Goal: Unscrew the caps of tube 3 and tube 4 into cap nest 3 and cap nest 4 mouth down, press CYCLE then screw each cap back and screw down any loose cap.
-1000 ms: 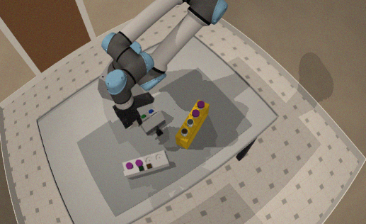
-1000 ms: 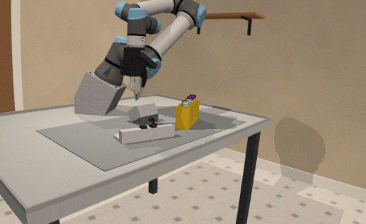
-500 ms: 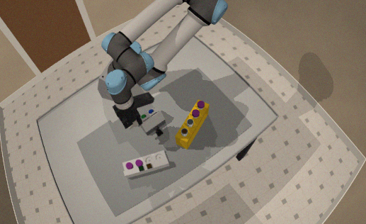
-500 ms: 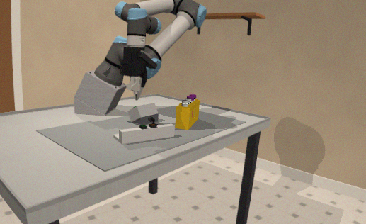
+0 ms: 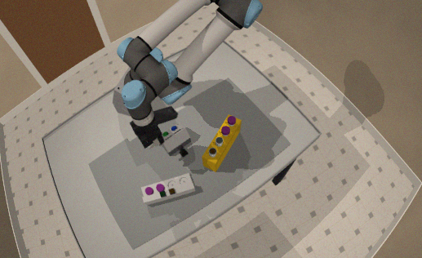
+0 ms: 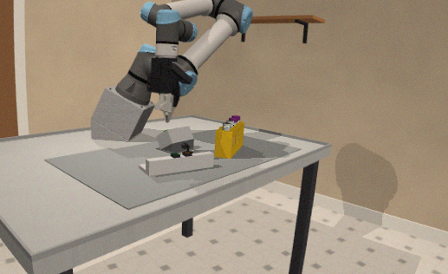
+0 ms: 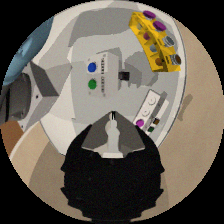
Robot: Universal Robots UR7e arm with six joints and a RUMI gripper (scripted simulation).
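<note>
My gripper [image 6: 167,120] [image 7: 113,111] is shut and empty, above the table beside the key housing [image 5: 178,141] [image 6: 176,139] [image 7: 112,75]. The blue CYCLE key [image 5: 174,128] [image 7: 92,67] and green READY key [image 5: 166,134] [image 7: 92,84] are uncovered. On the yellow decapping station [image 5: 211,164] [image 6: 224,145], tube 1 [image 5: 232,120] and tube 2 [image 5: 225,130] wear purple caps; tube 3 [image 5: 219,141] and tube 4 [image 5: 212,151] are open. Purple caps [image 5: 160,188] [image 5: 149,190] sit in nests 3 and 4 of the white tray [image 5: 191,188]. Its amber lamp [image 5: 171,191] and green lamp [image 5: 162,193] look dark. Cap tightness cannot be told.
A small black block [image 5: 184,152] [image 7: 124,76] sits at the housing's side facing away from the arm base. Nests 1 and 2 [image 5: 183,180] hold no caps. The yellow station stands taller than the tray.
</note>
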